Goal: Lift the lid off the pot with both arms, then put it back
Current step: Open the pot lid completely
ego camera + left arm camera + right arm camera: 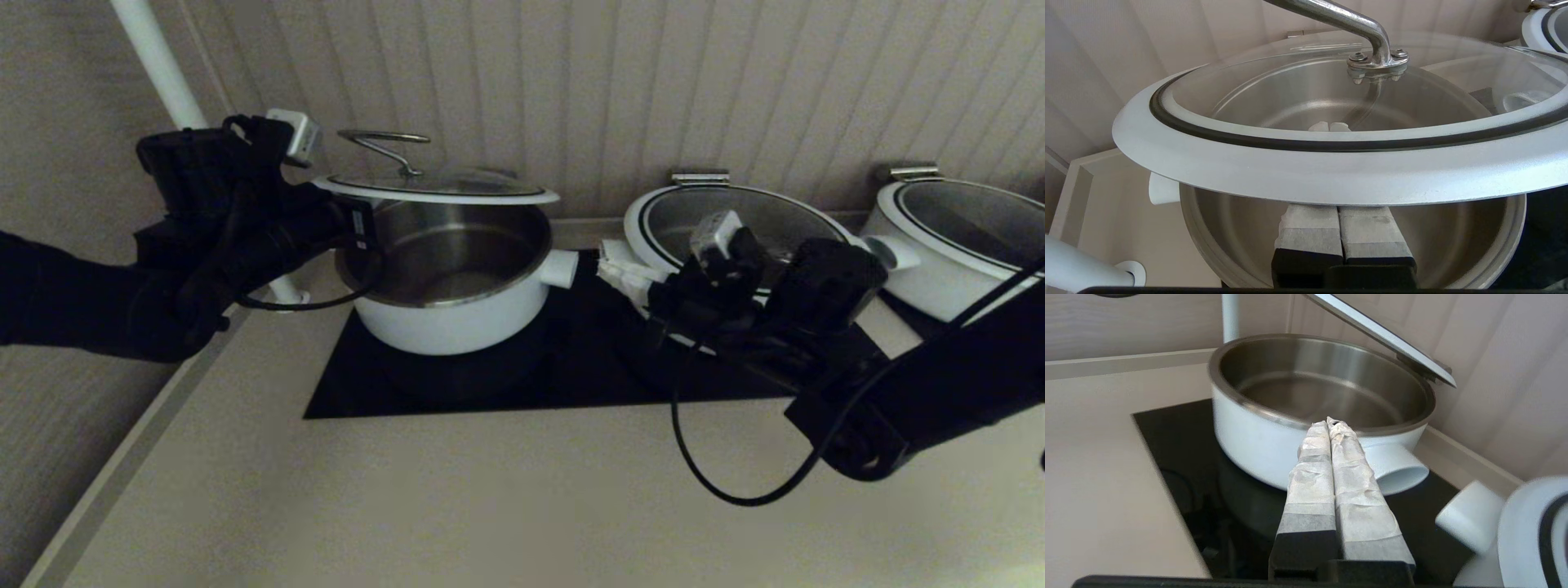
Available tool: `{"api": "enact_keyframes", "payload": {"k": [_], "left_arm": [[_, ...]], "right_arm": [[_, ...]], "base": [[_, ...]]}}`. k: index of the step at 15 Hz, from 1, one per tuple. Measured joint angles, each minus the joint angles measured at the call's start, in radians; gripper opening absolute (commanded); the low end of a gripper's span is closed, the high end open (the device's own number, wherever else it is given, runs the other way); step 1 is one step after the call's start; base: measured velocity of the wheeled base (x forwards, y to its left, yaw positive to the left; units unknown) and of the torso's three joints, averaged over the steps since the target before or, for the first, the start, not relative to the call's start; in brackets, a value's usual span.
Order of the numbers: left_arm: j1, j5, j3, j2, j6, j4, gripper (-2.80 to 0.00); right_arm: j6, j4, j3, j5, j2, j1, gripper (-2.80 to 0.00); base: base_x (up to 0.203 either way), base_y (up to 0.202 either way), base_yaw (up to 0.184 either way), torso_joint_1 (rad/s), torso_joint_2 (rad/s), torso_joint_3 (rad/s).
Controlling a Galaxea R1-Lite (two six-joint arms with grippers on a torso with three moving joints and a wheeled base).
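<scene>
The pot stands on the left of the black cooktop, its steel inside showing. The lid is raised and tilted above it, with its far edge low by the pot's rim at the wall. My left gripper is shut, and its fingers reach under the lid's near white rim, which rests on top of them. The fingertips show through the glass over the pot. My right gripper is shut and empty. It hovers just before the pot's right side handle, tips a little clear of the pot.
Two like white pots with lids stand to the right, the nearer one just behind my right arm. The black cooktop lies on a beige counter. A white pole rises behind my left arm. A panelled wall is close behind.
</scene>
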Motion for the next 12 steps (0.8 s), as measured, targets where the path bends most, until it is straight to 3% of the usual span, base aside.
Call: {"api": "enact_keyframes", "payload": {"k": [4,12], "left_arm": [[0.0,0.001,0.001,-0.002,0.0,0.0,-2.8],[0.0,0.012,0.001,-0.015,0.0,0.0,-2.8]], "right_arm": [[0.0,0.005,0.136,-0.005,-0.111,0.0,-2.8],[-0.032,0.034,0.353,-0.106,-0.319,-0.017,-2.8]], "base": [[0.0,0.0,0.0,0.0,0.0,0.0],[0.0,0.0,0.0,0.0,0.0,0.0]]}}
